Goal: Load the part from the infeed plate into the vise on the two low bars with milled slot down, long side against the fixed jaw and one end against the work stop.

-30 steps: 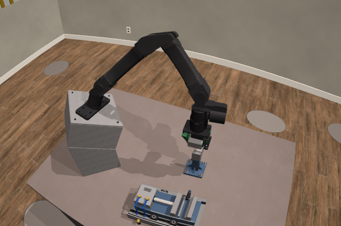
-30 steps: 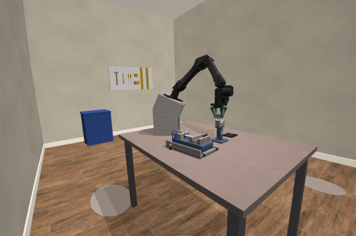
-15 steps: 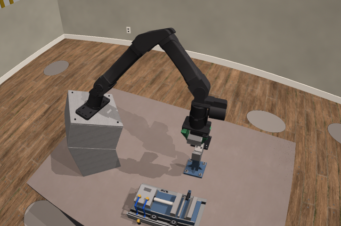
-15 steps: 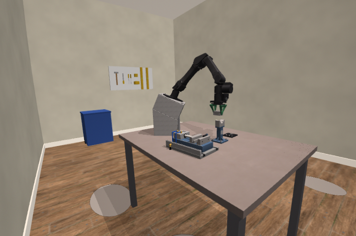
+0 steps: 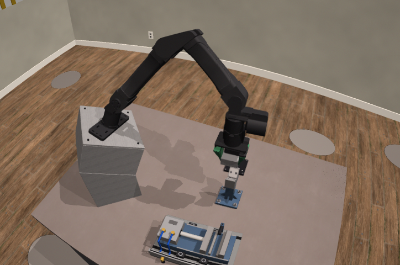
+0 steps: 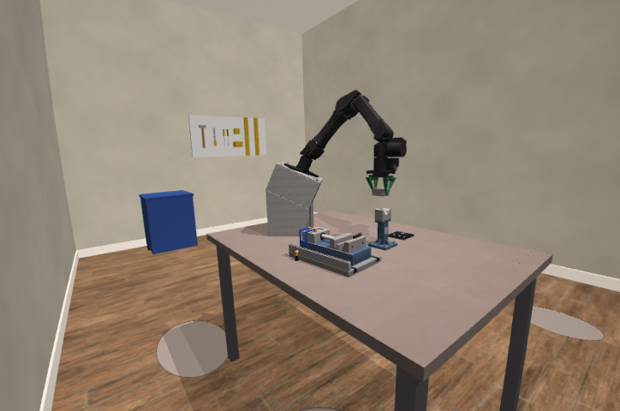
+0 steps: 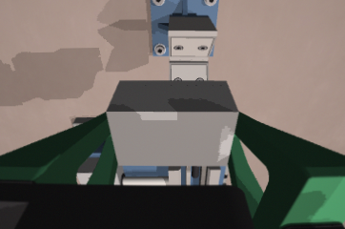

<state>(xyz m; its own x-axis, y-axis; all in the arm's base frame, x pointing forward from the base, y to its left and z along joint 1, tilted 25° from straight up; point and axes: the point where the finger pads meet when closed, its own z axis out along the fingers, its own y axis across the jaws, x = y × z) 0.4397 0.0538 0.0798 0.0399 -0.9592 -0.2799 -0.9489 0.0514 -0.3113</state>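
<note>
From the top view, we see the tool (image 5: pixel 231 157) (image 6: pixel 380 189) (image 7: pixel 172 114) clamped on the milled block (image 5: pixel 229 160) (image 6: pixel 379 193) (image 7: pixel 175 148), held in the air above the table (image 5: pixel 285 202) (image 6: pixel 442 290) (image 7: pixel 285 72). The V-block (image 5: pixel 233 172) (image 6: pixel 382 215) (image 7: pixel 192 46) lies at six o'clock from it, and the open vise (image 5: pixel 188 243) (image 6: pixel 361 254) toward seven. Our path there risks a low block clipping the work stop (image 5: pixel 220 228) (image 6: pixel 356 235) (image 7: pixel 195 172) or landing on the fixed jaw (image 5: pixel 224 243) (image 6: pixel 354 243) (image 7: pixel 213 176) if we misjudge the gap. The jaws are squared grey slabs over blue, beside a smooth, pale cylinder rod (image 5: pixel 191 235) (image 6: pixel 327 236) (image 7: pixel 144 181).

In the exterior view, the block hangs apart from the V-block, whose notched grey head tops a blue pedestal. Lowering straight down here would bring the two together; an off-centre touch could twist the block in our grip.

In the wrist view, green tapered fingers press its ends, and its plain grey faces look matt and sharp-edged. The slot is probably on a side hidden from us, so we could seat it wrong way up. With the fingers over the ends, one could strike the stop and keep the end from seating.
</note>
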